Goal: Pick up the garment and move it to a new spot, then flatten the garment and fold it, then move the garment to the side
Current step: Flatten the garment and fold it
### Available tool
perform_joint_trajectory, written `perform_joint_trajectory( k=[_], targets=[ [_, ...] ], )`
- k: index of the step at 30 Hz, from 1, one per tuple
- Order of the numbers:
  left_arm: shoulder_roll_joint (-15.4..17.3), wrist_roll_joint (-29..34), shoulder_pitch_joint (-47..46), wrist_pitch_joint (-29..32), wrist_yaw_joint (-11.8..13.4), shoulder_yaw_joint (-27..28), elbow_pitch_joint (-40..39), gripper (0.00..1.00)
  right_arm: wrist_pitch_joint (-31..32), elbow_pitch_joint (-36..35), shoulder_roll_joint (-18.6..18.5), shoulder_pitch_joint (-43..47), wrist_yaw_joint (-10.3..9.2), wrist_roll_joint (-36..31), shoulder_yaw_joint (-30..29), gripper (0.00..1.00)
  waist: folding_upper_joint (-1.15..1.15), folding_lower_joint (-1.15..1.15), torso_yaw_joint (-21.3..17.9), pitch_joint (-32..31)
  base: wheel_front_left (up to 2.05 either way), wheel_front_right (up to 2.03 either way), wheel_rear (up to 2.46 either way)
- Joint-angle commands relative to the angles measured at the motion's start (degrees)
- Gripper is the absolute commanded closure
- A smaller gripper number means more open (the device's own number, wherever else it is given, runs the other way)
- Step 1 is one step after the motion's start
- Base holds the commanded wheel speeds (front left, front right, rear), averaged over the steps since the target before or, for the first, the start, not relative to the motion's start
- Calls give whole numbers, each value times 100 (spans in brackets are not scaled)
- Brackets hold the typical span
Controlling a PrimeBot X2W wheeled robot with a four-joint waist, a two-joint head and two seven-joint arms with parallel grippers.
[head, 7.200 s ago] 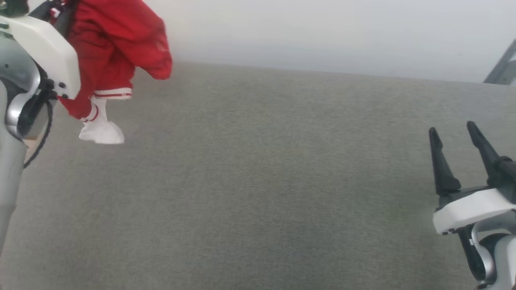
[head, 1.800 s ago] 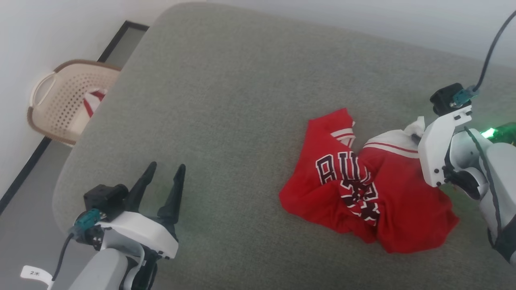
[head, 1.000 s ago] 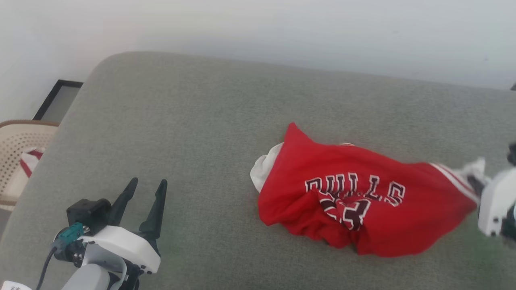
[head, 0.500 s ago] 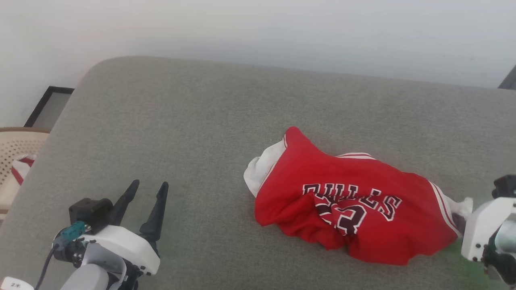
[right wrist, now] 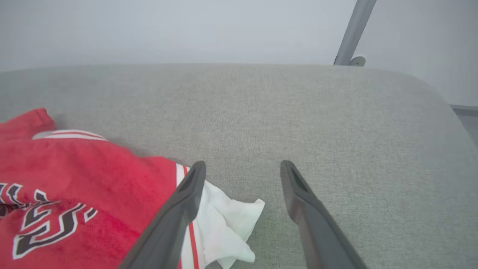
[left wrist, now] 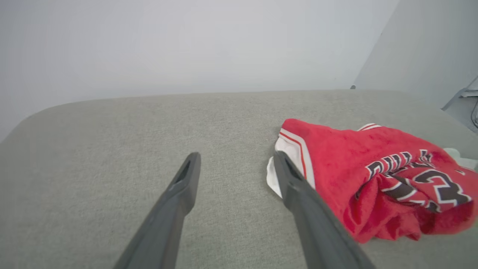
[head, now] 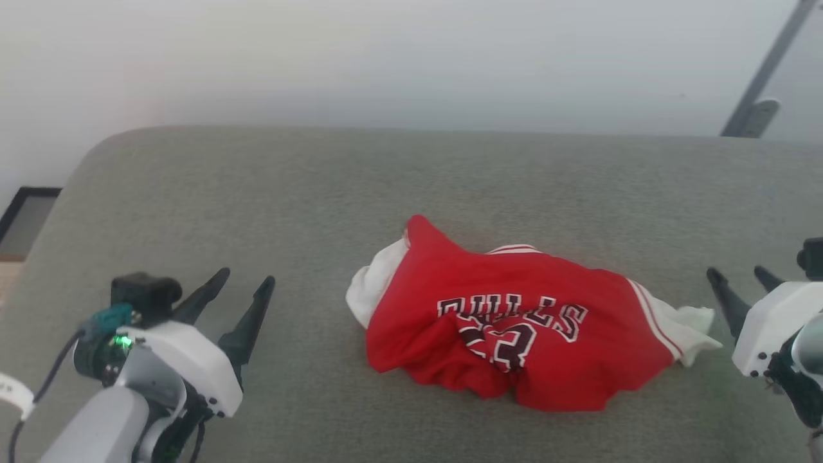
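garment (head: 514, 328) crumpled, lettering up, middle of grey cushion (head: 321, 193) | left gripper (head: 245, 277) fingers spread, empty, toward left edge, well apart | right gripper (head: 735, 272) fingers spread, empty, just beside garment's right end

The garment (head: 514, 334) is soft knit cloth, matt red, with a slightly fuzzy nap in the wrist views. Its lettering (head: 514, 312) looks like a flatter, smoother black-and-white print. The sleeve (right wrist: 227, 220) at the garment's 3 o'clock end is thin white cloth, limp and creased. The padded surface (head: 321, 193) beneath is covered in coarse grey woven fabric, matt and faintly speckled. The fingers (left wrist: 175, 209) of the left end effector (head: 245, 277) are smooth, dark, matt plastic, and the right end effector (head: 735, 272) looks alike. The left wrist housing (head: 186, 360) is smooth white plastic with a slight sheen. The wall (head: 386, 58) at 12 o'clock is pale, smooth and matt.
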Motion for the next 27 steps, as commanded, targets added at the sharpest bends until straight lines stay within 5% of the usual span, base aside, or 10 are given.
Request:
perform_joint_trajectory(
  k=[1, 14, 27],
  targets=[
    [56, -26, -145, 172, -70, -38, -65, 0, -225, -130, 68, 110, -6, -60, -36, 0, 0, 0, -185, -53, 0, 0, 0],
    [249, -663, -1258, 2081, -293, -318, 258, 0, -2597, -1321, 1067, 354, -4, -1404, -888, 0, 0, 0, -1230, 212, 0, 0, 0],
    [182, -874, -2181, 3836, -200, -780, 1296, 0, -2892, -1490, 1554, 168, -3, -1660, -878, 0, 0, 0, -1821, 709, 0, 0, 0]
  ],
)
